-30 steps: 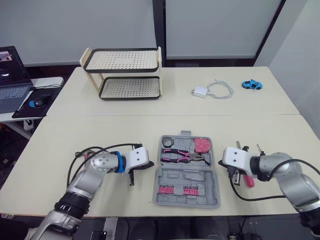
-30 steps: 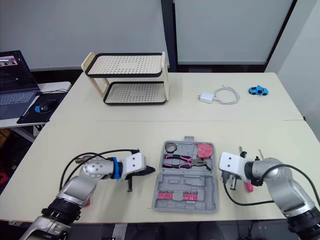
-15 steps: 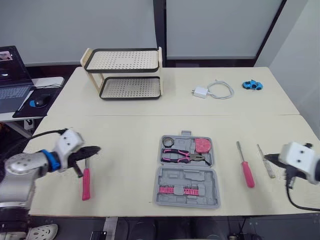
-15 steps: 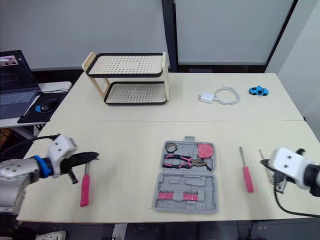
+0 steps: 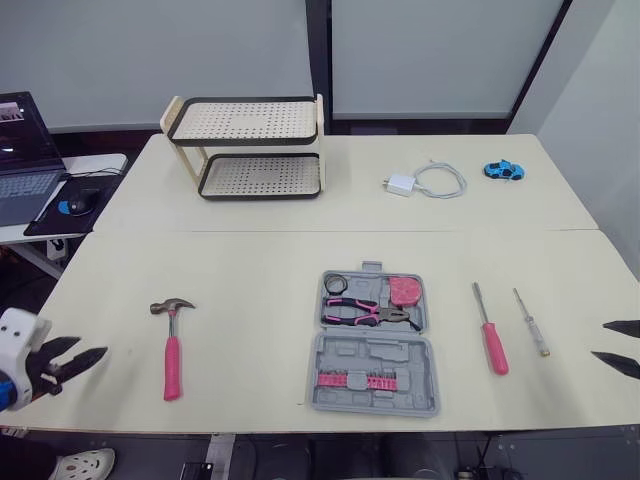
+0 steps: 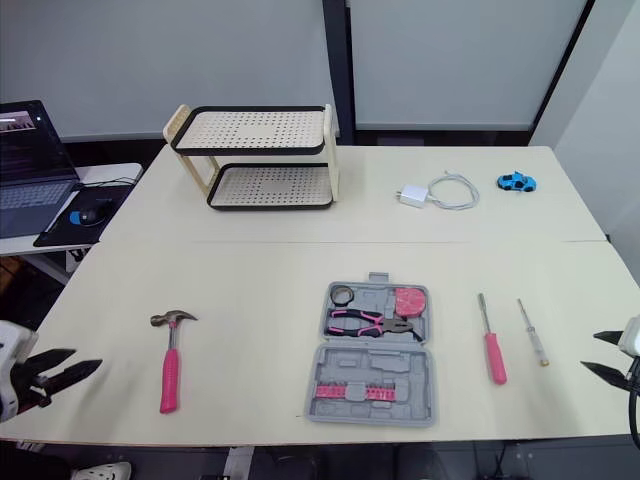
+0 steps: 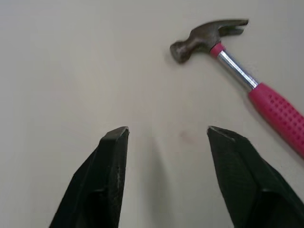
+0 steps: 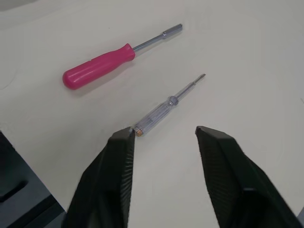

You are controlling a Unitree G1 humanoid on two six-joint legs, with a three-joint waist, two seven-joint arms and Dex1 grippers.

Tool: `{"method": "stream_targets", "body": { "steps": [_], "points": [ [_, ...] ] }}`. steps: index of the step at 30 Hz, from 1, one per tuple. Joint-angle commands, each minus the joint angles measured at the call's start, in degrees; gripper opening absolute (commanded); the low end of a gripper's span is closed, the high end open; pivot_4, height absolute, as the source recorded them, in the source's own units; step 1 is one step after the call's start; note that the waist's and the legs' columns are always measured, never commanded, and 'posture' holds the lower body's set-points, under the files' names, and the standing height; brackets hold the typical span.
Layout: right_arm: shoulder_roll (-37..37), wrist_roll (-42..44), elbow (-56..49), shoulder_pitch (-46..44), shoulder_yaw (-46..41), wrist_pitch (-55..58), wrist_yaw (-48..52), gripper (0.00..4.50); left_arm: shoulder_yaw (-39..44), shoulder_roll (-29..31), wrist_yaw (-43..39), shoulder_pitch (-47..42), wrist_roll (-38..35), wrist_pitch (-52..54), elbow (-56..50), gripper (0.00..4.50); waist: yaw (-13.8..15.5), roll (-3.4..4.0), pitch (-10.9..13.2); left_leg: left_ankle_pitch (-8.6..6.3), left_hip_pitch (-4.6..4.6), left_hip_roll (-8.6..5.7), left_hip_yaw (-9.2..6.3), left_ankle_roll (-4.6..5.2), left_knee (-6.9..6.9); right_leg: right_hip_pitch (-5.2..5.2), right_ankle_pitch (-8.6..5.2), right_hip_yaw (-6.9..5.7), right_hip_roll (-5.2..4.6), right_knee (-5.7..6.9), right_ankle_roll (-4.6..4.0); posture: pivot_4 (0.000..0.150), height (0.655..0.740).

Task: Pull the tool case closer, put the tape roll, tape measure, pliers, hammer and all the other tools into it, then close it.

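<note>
Retreat since earlier: left gripper and right gripper now sit at the table edges, uncovering hammer and pink screwdriver; both gape wide, holding nothing.

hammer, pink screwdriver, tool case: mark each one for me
hammer (image 5: pixel 172 352), left eye view, on the pink grip
pink screwdriver (image 5: pixel 491 338), left eye view, on the pink handle
tool case (image 5: pixel 375 352), left eye view, on the bare grey moulding of the near half
</note>
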Motion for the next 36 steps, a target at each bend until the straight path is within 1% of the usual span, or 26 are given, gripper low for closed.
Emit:
{"method": "stream_targets", "body": {
  "steps": [1,3,4,21,36],
  "points": [
    [-1.5,2.1,-1.9,0.3,-3.2,1.6,1.3,3.44,3.3,1.0,0.3,1.3,-1.5,-0.7,-0.2,3.79,0.1,-0.01,0.0,0.00,0.00,0.00,0.00,0.00,0.00,0.01,0.00,0.00,-0.01,0.00,0.00,0.150,0.7400],
    [-2.0,1.9,-1.7,0.3,-3.0,1.4,1.5,4.18,3.3,0.8,0.5,1.6,-1.7,-0.7,-0.5,4.45,0.1,-0.01,0.0,0.00,0.00,0.00,0.02,0.00,0.00,0.01,0.00,0.00,-0.04,0.00,0.00,0.150,0.7400],
    [-2.2,1.9,-1.7,0.3,-3.0,1.5,1.6,4.45,3.2,0.7,0.5,1.6,-1.8,-0.6,-0.7,4.50,0.2,-0.01,0.0,0.00,0.00,0.00,0.02,0.00,0.00,0.02,0.00,0.00,-0.05,0.00,0.00,0.150,0.7400],
    [-3.2,0.3,-0.4,0.1,-1.7,1.6,0.5,4.45,2.8,-1.6,2.1,2.4,-3.1,1.5,-7.0,4.50,0.2,-0.04,0.0,-0.01,-0.01,0.01,0.04,-0.01,0.00,0.02,0.00,0.01,-0.07,-0.02,0.00,0.150,0.7400],
    [-3.1,-0.9,-0.9,0.8,-1.4,1.3,1.4,4.45,2.3,-3.3,2.6,3.9,-3.1,3.2,-11.6,4.50,0.2,-0.05,0.0,-0.01,-0.01,0.01,0.06,-0.01,0.00,0.02,0.00,0.02,-0.07,-0.03,0.00,0.150,0.7400]
  ]
}}
